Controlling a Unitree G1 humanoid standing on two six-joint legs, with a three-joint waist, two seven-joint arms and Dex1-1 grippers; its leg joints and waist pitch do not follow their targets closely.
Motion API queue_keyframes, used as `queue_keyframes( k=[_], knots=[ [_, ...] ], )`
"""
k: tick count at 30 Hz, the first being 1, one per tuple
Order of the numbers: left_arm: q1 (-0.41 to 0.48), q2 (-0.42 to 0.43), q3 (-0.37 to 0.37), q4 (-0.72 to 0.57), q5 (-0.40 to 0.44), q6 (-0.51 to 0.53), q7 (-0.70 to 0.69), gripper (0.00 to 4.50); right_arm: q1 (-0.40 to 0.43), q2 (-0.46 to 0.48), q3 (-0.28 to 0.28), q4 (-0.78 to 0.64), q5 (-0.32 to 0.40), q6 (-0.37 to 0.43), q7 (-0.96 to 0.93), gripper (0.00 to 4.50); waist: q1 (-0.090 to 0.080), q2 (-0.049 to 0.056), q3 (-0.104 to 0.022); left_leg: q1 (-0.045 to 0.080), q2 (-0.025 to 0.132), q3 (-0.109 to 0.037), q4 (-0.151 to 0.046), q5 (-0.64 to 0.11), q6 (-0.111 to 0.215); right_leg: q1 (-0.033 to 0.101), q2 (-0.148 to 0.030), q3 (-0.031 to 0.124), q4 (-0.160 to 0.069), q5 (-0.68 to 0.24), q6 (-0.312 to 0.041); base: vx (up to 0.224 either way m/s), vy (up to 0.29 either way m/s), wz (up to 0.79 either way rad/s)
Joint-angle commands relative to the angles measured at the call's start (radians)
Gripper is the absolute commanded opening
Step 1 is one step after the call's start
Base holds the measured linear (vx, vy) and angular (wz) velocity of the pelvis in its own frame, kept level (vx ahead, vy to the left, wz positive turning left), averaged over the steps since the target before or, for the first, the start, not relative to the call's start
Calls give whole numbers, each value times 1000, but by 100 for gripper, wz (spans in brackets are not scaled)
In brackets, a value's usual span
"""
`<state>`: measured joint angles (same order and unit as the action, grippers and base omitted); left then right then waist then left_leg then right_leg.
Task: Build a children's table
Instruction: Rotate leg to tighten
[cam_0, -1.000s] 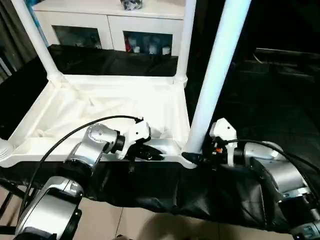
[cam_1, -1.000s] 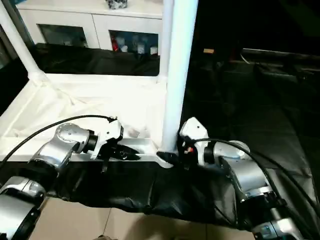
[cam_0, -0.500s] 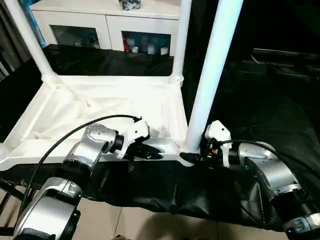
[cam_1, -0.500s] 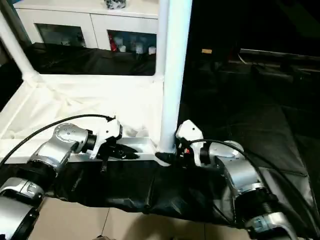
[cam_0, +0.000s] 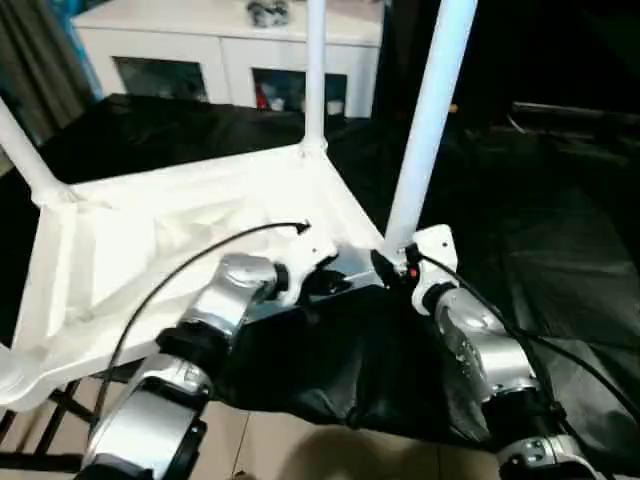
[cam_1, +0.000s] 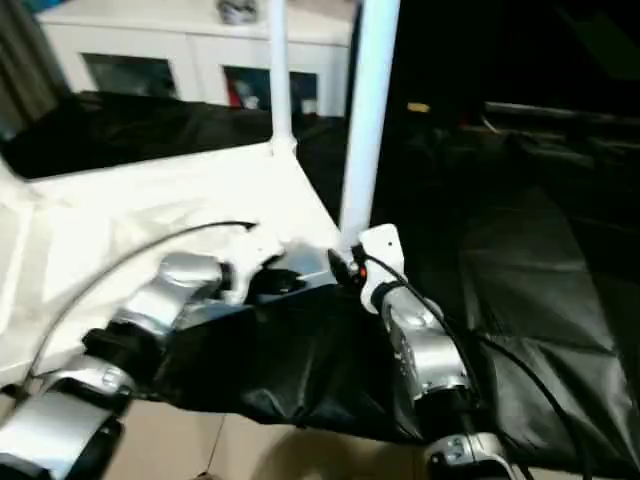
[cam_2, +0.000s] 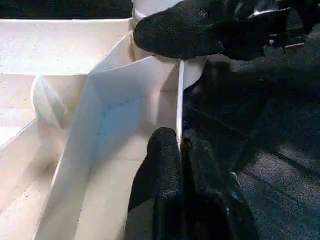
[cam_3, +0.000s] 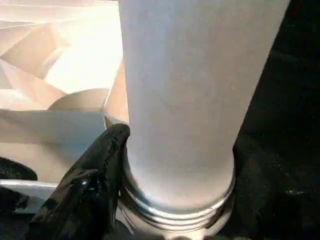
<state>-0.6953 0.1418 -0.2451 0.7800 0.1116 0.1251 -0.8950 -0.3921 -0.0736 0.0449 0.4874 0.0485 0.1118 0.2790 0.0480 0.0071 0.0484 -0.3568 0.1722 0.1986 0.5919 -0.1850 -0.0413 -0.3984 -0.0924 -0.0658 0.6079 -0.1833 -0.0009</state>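
The white tabletop lies upside down and turned at an angle, ribbed underside up. Three white legs stand in its corner sockets: a far leg, a left leg and the near leg. My left gripper is shut on the tabletop's thin near rim, close to the near corner. My right gripper grips the base of the near leg; one black finger presses its side just above the socket, and the other finger is on the opposite side of the tube.
A black cloth covers the work surface and hangs over its front edge. A white glass-doored cabinet stands behind. More dark covered surface stretches to the right. Tiled floor shows below.
The tabletop has swung round: its near right corner, held by both grippers, has gone away from me, and the left side has come nearer. Both arms reach further forward.
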Motion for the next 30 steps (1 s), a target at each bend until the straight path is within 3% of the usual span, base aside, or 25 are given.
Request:
queue_keyframes(
  k=[1, 4, 5, 10, 13, 15, 17, 22, 23, 30],
  knots=[
    [17, -90, -42, -7, -29, -22, 26, 0, -7, 103, 108, -14, 24, -49, 78, 342, 5, -11, -48, 9, 52, -36, -82, -347, 10, 29, -68, 46, -109, -468, -151, 0, 0, 0],
    [26, -67, -32, -22, -28, -36, -10, 0, 0, 73, 74, -38, 49, -67, 144, 348, 6, -10, -50, 6, 54, -37, -84, -347, 15, 31, -68, 48, -107, -446, -151, 0, 0, 0],
    [29, -56, -28, -28, -33, -42, -29, 0, 6, 52, 68, -51, 67, -67, 191, 378, 5, -11, -51, 4, 54, -37, -84, -341, 18, 32, -68, 48, -105, -431, -155, 0, 0, 0],
    [54, 8, -18, -69, -79, -79, -174, 0, 25, -101, 100, -93, 97, -54, 425, 396, 15, -14, -63, -9, 53, -28, -72, -203, 80, 50, -66, 47, -79, -190, -224, 0, 0, 0],
    [61, 31, -19, -82, -91, -74, -221, 0, 28, -144, 107, -101, 106, -47, 495, 396, 20, -13, -60, -9, 54, -26, -70, -185, 96, 48, -67, 45, -83, -208, -235, 0, 0, 0],
    [67, 76, -22, -91, -102, -107, -306, 0, 32, -225, 127, -115, 111, -56, 633, 396, 24, -16, -58, -6, 56, -27, -71, -200, 90, 48, -67, 44, -87, -245, -232, 0, 0, 0],
    [66, 115, -25, -88, -106, -127, -381, 0, 35, -287, 143, -131, 124, -51, 755, 396, 32, -10, -57, -1, 63, -26, -73, -222, 88, 43, -63, 45, -83, -249, -232, 0, 0, 0],
    [56, 152, -26, -84, -123, -141, -476, 0, 19, -345, 161, -125, 136, -42, 889, 396, 47, -13, -57, 2, 67, -24, -75, -239, 71, 41, -65, 45, -78, -236, -249, 0, 0, 0],
    [52, 157, -23, -84, -129, -139, -493, 0, 15, -355, 166, -121, 140, -39, 916, 370, 48, -12, -57, 1, 68, -24, -74, -235, 70, 41, -67, 46, -76, -228, -252, 0, 0, 0],
    [30, 164, -27, -69, -157, -136, -583, 0, -14, -369, 189, -101, 166, -14, 1011, 319, 57, -13, -57, -1, 66, -23, -72, -216, 70, 42, -69, 46, -74, -219, -260, 0, 0, 0]
  ],
)
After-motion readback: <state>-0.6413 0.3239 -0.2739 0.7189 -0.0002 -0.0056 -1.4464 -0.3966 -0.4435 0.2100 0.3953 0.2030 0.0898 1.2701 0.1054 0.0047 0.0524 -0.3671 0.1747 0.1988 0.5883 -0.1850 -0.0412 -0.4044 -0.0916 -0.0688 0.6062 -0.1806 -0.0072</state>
